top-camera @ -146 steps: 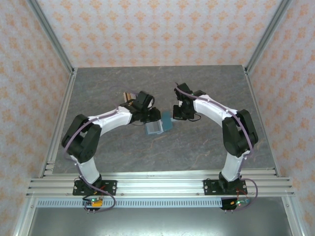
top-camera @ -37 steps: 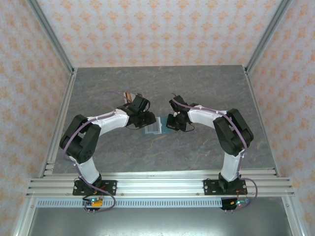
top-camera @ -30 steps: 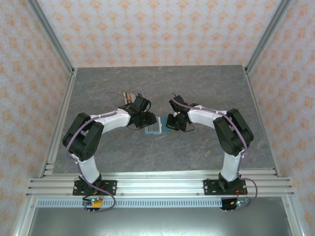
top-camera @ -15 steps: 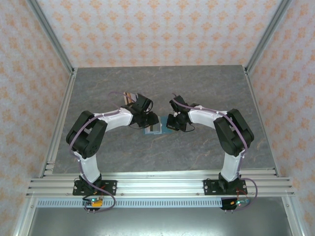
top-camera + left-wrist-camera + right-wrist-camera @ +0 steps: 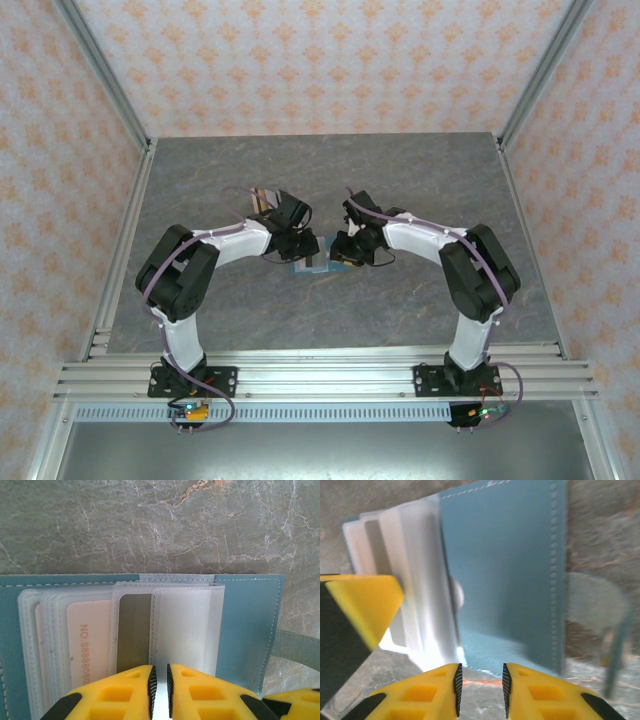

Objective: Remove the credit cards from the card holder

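slightly open over glossy clear sleeve (image 5: 182, 625), left jaws, right jaws parted over stitched teal card holder (image 5: 510, 570)

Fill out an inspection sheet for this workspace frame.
Surface: grey marbled table.
Job's things: blue wallet lies open; pale card and dark card sit inside it; small brown and pale pieces behind the left arm, likely cards.
Clutter: nothing seen.
Tools: left tool slightly open at a clear sleeve; right tool open at the wallet's edge.
Cables: purple cables run along both arms.
Surroundings: patterned walls, metal rails.
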`<state>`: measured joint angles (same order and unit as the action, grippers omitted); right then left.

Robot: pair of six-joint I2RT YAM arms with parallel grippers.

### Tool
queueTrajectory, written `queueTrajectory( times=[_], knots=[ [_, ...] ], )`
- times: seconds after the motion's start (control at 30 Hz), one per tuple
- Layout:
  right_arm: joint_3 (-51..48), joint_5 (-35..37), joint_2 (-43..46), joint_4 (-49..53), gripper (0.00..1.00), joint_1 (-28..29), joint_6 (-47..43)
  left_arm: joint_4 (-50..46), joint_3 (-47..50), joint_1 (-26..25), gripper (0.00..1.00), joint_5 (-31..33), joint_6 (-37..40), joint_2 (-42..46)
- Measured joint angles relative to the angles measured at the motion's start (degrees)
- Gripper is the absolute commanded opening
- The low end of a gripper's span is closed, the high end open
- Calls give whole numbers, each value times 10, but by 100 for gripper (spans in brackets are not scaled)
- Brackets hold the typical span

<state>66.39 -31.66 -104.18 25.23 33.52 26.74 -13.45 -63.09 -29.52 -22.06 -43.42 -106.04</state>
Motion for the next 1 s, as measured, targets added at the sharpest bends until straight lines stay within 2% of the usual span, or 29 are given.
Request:
queueTrajectory(
  times=[0.27,0.53,0.83,1.0],
  knots=[
    [26,-26,-36,0,33,8,0,0,0,0,12,0,0,-1],
    [40,-28,-63,5,24,8,0,-2,-2,0,11,-2,0,-1],
    [47,-14,-70,15,22,10,1,-35,-2,8,31,2,11,21],
    [47,-14,-70,15,22,10,3,-45,-2,22,35,0,17,29]
  ],
)
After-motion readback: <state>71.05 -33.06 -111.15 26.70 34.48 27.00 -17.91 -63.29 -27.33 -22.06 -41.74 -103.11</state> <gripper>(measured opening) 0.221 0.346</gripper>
